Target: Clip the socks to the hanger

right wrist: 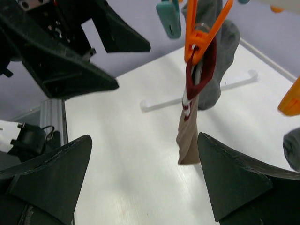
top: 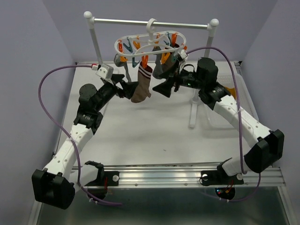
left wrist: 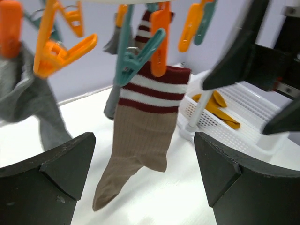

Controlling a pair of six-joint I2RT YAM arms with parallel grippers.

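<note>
A tan ribbed sock with a maroon-striped cuff (left wrist: pixel 140 136) hangs from an orange clip (left wrist: pixel 158 47) on the white plastic oval ring hanger (top: pixel 150 44). The left gripper (top: pixel 126 88) and right gripper (top: pixel 165 88) flank it, fingers spread wide and holding nothing. Dark grey socks (top: pixel 164 69) hang half hidden behind it, and mustard-orange socks (left wrist: pixel 218 110) lie in a white slotted basket (left wrist: pixel 248 126), partly blocked from view.

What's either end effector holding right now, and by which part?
Nothing. The left end effector and right end effector are both open and empty. The striped sock hangs by its cuff from an orange clip on the hanger.
</note>
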